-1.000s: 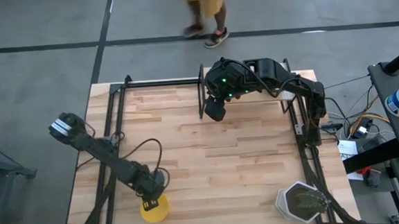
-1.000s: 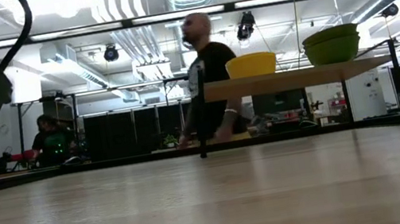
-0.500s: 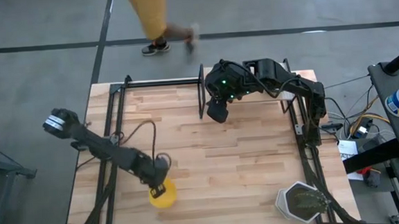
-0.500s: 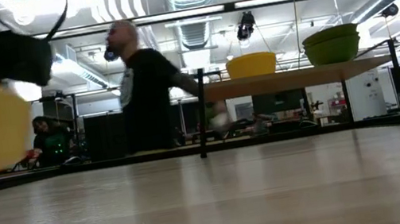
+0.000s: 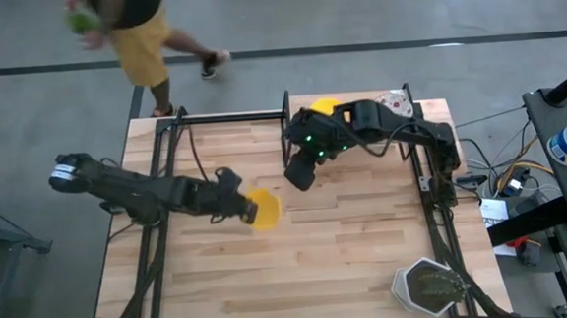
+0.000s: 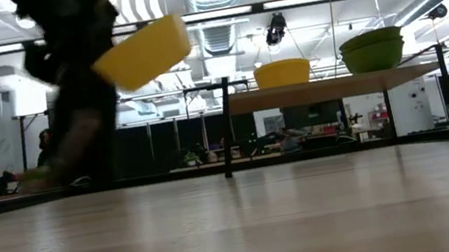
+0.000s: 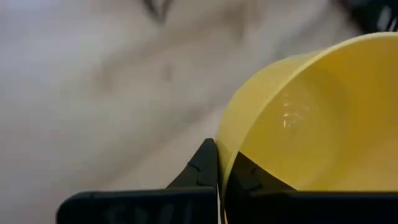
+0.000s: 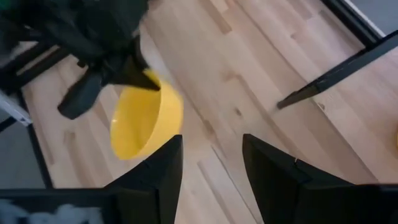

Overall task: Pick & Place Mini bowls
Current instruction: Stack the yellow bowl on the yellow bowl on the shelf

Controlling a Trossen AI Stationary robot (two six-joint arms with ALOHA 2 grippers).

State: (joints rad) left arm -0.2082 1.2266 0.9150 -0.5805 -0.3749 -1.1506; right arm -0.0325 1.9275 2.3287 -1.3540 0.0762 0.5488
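Landmark: table (image 5: 368, 243).
- Left gripper (image 5: 235, 207) above table middle, left of centre, pinching rim of mini bowl (image 5: 263, 209); bowl off table surface.
- Right gripper (image 5: 300, 174) just right of that bowl, toward table's far edge, fingers apart.
- Second mini bowl (image 5: 324, 106) and third mini bowl (image 5: 394, 102) at table's far edge.
- Hexagonal container (image 5: 429, 288) at table's near right corner.
- Person (image 5: 133, 30) beyond table's far left corner.

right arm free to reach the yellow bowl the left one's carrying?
Probably yes. The right gripper hangs open, empty, just beside the yellow bowl, bare table between. But the left gripper is clamped on its rim, so grip room is limited.
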